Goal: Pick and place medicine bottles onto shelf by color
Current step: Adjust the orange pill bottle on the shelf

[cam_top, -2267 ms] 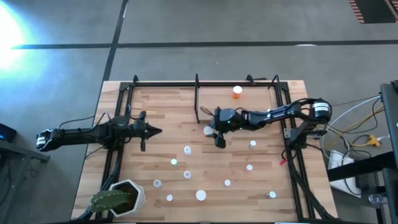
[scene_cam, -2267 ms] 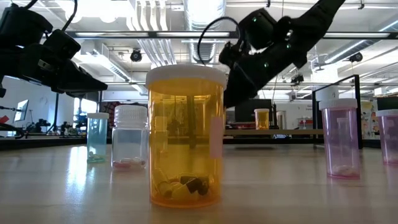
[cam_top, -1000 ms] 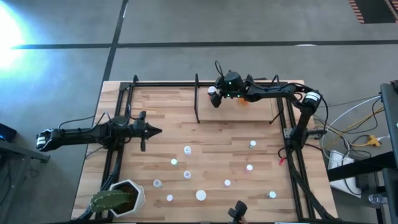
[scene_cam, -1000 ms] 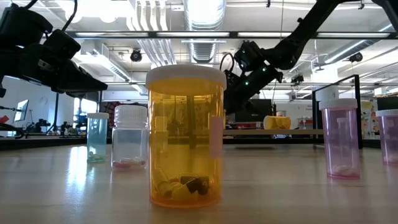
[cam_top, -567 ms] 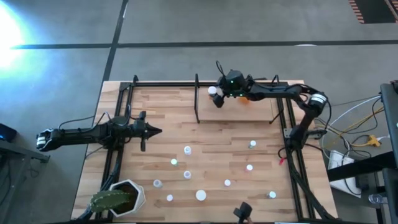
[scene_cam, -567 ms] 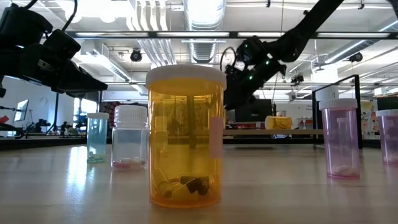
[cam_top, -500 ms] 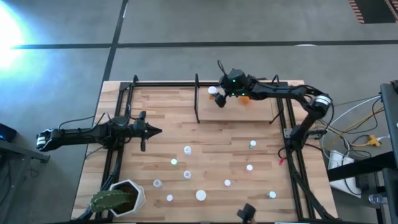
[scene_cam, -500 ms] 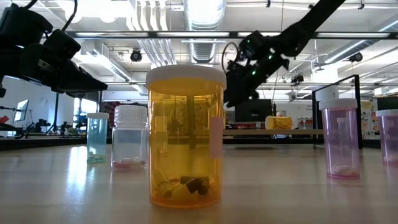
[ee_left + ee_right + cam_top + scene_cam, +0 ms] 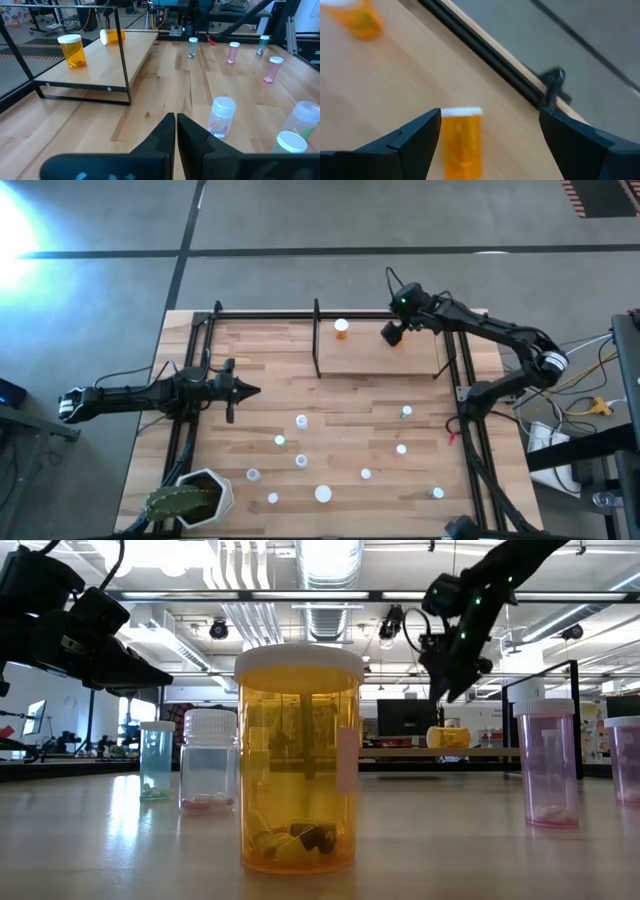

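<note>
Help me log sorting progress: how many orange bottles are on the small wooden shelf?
2. One clear orange white-capped bottle stands upright near the light-wood shelf end closer to the left arm; the other lies on its side below the open right hand. None seems hidden.

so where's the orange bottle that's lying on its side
In the high view the tipped orange bottle lies on the shelf, toward its right end, under the open right gripper, with the upright orange bottle to its left.

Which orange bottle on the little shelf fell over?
The orange bottle at the shelf's far end, under the open right gripper, lies on its side. The other orange bottle stands upright, white cap on top.
</note>
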